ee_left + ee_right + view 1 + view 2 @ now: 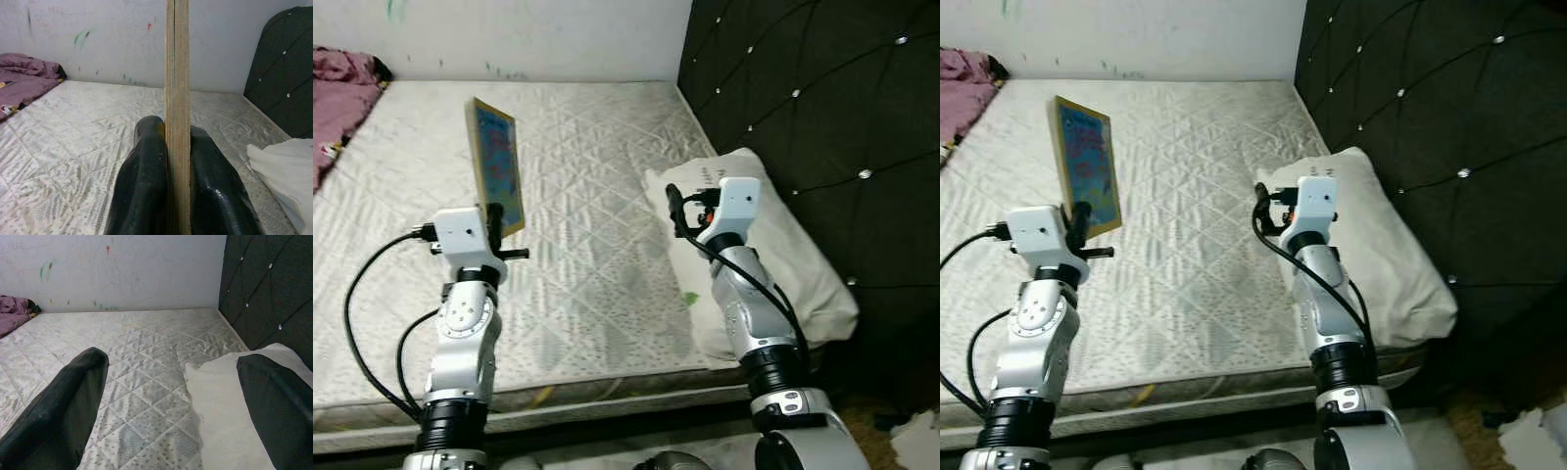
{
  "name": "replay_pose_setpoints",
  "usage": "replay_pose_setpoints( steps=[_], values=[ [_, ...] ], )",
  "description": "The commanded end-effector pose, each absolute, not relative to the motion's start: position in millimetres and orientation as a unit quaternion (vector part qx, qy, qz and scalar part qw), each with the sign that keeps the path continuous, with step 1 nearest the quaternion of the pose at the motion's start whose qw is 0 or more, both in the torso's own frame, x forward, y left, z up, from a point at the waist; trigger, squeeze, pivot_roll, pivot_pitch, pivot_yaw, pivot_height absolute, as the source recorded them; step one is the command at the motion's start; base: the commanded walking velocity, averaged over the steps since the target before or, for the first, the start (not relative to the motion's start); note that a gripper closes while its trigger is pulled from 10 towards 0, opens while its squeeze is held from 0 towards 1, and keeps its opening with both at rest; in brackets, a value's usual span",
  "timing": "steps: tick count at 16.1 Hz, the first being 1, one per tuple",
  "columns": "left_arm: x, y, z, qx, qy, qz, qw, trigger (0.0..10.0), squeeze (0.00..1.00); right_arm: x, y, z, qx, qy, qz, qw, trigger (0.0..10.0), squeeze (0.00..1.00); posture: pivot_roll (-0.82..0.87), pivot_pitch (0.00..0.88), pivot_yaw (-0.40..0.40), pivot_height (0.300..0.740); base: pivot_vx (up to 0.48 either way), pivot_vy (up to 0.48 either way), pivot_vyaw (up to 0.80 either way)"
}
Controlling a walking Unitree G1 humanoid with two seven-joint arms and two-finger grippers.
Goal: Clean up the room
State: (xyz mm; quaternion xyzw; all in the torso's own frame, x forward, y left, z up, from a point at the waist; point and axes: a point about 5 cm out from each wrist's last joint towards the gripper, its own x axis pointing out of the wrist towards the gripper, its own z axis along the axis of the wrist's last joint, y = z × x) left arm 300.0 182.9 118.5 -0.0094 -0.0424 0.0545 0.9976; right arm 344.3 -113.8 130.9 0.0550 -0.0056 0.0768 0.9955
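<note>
Between the left gripper (177, 147) fingers, clamped, stands the wooden board (495, 164) (right gripper (171, 396) open, idle); keep it upright while carrying.

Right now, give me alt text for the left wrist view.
The left tool grips a thin wooden board edge-on, upright above a quilted mattress. A white pillow lies beside a dark headboard.

Right claw (171, 406) spread wide, quilted mattress (142, 357), white pillow (225, 411)
</note>
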Motion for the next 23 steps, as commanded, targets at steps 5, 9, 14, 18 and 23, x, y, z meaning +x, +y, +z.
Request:
replay_pose_setpoints(
  steps=[5,9,14,18,23],
  values=[
    [302,176,131,-0.015,-0.072,0.039,0.997,10.0,0.0,345,-121,132,0.048,-0.009,0.068,0.996,10.0,0.0,-0.1,0.0,-0.044,0.74,0.0,-0.428,0.0],
    [301,175,131,-0.021,-0.072,0.055,0.996,10.0,0.0,345,-121,131,0.05,-0.008,0.068,0.996,10.0,0.0,-0.09,0.0,-0.043,0.74,0.0,-0.214,0.0],
    [300,172,116,-0.078,-0.032,0.039,0.996,10.0,0.0,343,-116,120,0.055,0.004,0.071,0.996,10.0,0.0,-0.1,0.0,-0.024,0.74,0.0,0.0,0.0],
    [303,170,122,-0.067,-0.048,0.037,0.996,10.0,0.0,344,-116,123,0.058,-0.001,0.071,0.996,10.0,0.0,-0.09,0.0,-0.036,0.74,0.0,0.0,0.0],
    [298,171,119,-0.056,-0.04,0.039,0.997,10.0,0.0,345,-115,122,0.053,0.002,0.076,0.996,10.0,0.0,-0.08,0.0,-0.045,0.74,0.0,0.0,0.0]
  ],
)
